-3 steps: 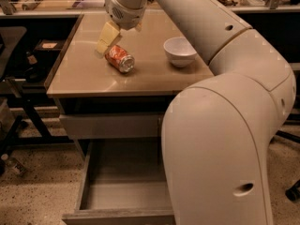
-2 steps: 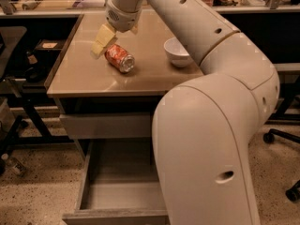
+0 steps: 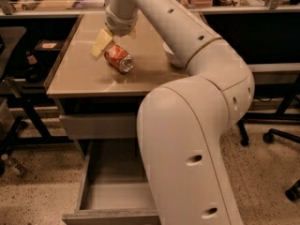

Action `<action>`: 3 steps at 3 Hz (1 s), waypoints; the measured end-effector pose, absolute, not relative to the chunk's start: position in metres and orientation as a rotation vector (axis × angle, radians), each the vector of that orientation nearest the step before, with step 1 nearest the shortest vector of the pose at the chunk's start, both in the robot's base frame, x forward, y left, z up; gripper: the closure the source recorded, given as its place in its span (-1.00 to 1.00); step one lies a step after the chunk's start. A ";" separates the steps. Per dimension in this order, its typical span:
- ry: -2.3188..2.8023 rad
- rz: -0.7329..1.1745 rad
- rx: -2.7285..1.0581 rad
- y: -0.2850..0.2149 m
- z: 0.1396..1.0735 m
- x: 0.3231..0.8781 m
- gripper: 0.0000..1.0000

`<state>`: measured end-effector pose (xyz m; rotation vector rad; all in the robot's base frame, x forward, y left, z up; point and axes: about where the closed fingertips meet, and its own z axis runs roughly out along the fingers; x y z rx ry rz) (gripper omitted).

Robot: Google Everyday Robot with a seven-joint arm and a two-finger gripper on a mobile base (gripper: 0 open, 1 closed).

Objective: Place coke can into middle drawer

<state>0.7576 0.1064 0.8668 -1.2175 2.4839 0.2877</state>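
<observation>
The coke can (image 3: 119,58) lies on its side on the tan tabletop (image 3: 79,74), its silver end facing front right. My gripper (image 3: 115,41) hangs just above and behind the can. Its pale yellow fingers (image 3: 101,44) are spread apart at the can's far end, and the can still rests on the table. The middle drawer (image 3: 112,191) stands pulled out below the table. Its bare grey floor has nothing on it, and my arm covers its right part.
A white bowl (image 3: 167,52) sits on the table to the right of the can, mostly hidden behind my arm. A shut grey drawer front (image 3: 98,125) is above the open drawer. Black chairs stand at the left (image 3: 9,55) and right (image 3: 281,121).
My arm has swung further left across the view and now hides most of the bowl. The gripper stays over the can, which has not moved.
</observation>
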 end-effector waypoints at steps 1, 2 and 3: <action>2.515 0.287 -1.198 0.104 0.851 0.764 -1.00; 2.533 0.294 -1.196 0.102 0.841 0.767 -1.00; 2.538 0.294 -1.195 0.102 0.837 0.768 -1.00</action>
